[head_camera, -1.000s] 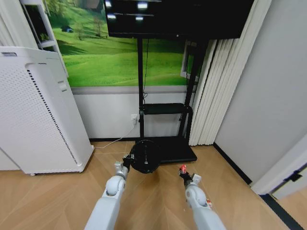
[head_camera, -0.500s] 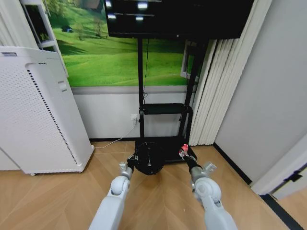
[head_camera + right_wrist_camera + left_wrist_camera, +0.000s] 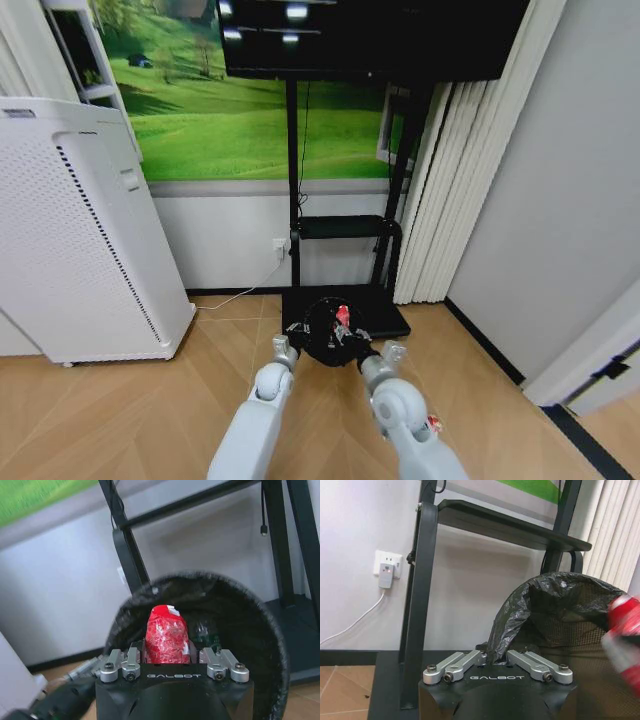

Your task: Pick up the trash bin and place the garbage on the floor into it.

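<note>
Both grippers busy — left (image 3: pixel 497 656) grips bin (image 3: pixel 260 630), right (image 3: pixel 167 652) grips wrapper (image 3: pixel 166 637).

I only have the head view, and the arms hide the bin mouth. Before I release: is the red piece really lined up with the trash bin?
Observer: Yes. The right wrist view shows the right gripper holding the red packet between its fingers, framed by the rim of the trash bin.
Operator: Is anything inside the bin?
Observer: A clear bottle with a green label lies inside, beside the packet.
Operator: How is the left arm holding the bin?
Observer: The left wrist view shows the left gripper shut on the rim, pinching the black liner bag along with it.
</note>
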Robot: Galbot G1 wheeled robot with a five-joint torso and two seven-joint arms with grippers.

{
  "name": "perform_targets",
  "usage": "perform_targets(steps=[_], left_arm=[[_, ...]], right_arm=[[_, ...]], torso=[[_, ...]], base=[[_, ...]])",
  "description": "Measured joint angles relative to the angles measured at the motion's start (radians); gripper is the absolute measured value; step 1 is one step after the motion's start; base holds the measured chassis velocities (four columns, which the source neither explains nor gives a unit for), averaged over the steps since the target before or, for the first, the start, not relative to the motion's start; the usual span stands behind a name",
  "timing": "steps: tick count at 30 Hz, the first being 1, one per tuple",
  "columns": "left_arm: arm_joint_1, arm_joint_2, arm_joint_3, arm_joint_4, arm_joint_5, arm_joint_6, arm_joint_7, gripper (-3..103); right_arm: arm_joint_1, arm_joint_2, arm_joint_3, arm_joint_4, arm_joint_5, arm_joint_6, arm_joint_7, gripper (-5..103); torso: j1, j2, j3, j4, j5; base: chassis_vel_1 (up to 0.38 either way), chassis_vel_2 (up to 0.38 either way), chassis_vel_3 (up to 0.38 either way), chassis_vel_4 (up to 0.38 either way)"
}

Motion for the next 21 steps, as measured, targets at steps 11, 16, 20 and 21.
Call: perform_targets(steps=[11,16,20,21], left_arm=[[0.043,0.029,0.002,-0.060,-0.019,0.008,0.001,3],[0.058,0.049,-0.022,-0.085,-0.024,0.011,0.000,3],[0.072,0.073,-0.050,-0.108,-0.022,0.013,0.000,3],[0.079,0.080,-0.061,-0.121,-0.026,0.015,0.001,3]], right_arm=[[0.012,0.007,0.013,-0.017,-0.058,0.027,0.045,88],[-0.033,-0.026,0.067,0.119,-0.043,0.012,0.090,99],[-0.081,-0.059,0.108,0.201,-0.033,0.000,0.107,100],[-0.104,-0.070,0.124,0.221,-0.034,-0.001,0.110,100]], torso=[[0.000,0.000,0.000,0.0000,-0.0001],[0.000,0.000,0.000,-0.0001,-0.0002],[0.000,0.000,0.000,0.0000,-0.0002],[0.000,0.000,0.000,0.0001,-0.0003]], base=[[0.000,0.000,0.000,0.000],[0.000,0.000,0.000,0.000],[0.000,0.000,0.000,0.000],[0.000,0.000,0.000,0.000]])
